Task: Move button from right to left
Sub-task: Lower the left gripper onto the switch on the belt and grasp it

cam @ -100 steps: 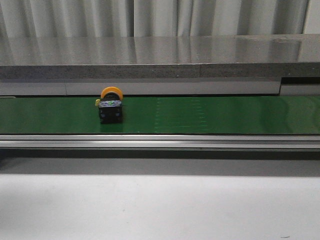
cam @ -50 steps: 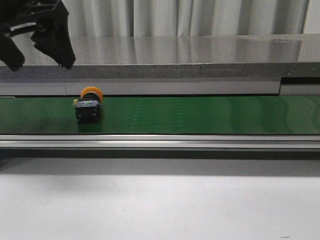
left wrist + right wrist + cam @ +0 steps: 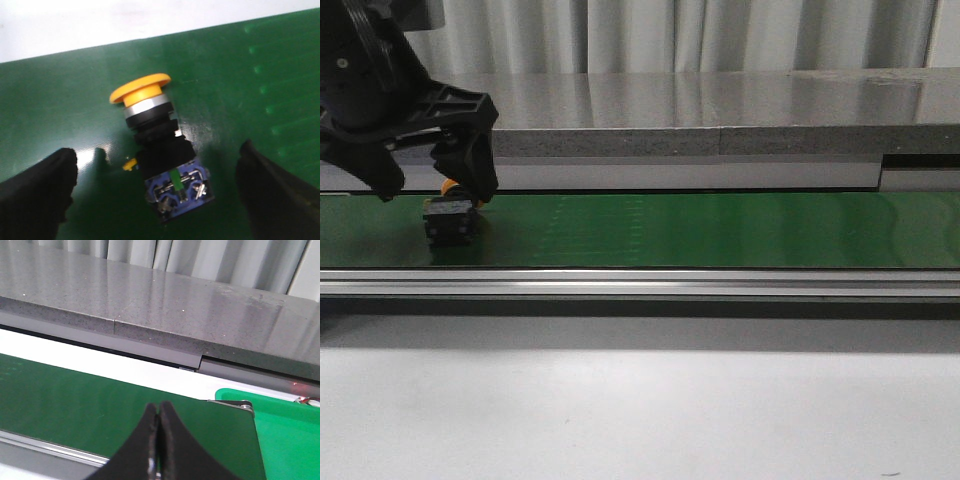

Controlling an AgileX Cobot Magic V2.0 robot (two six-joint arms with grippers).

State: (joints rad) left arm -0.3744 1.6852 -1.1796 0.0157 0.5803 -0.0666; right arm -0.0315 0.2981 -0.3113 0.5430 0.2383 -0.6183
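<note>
We find the button [image 3: 159, 160] lying on its side on the glossy green conveyor belt [image 3: 720, 230], far left: smooth round orange-yellow cap, metal collar, boxy black body (terminals exposed at the base). The left end effector [image 3: 430, 185] hangs spread wide over it, black fingers [image 3: 35, 192] either side, not touching. The right end effector [image 3: 158, 450] is closed, empty. Behind: a speckled grey ledge [image 3: 720, 110], pale curtains [image 3: 720, 35].

The button [image 3: 451, 220] lies on the belt [image 3: 720, 230] at its far nine-o'clock end, between the spread jaws of the left gripper [image 3: 432, 180]. The counter [image 3: 720, 100] runs behind the belt, at twelve o'clock.
</note>
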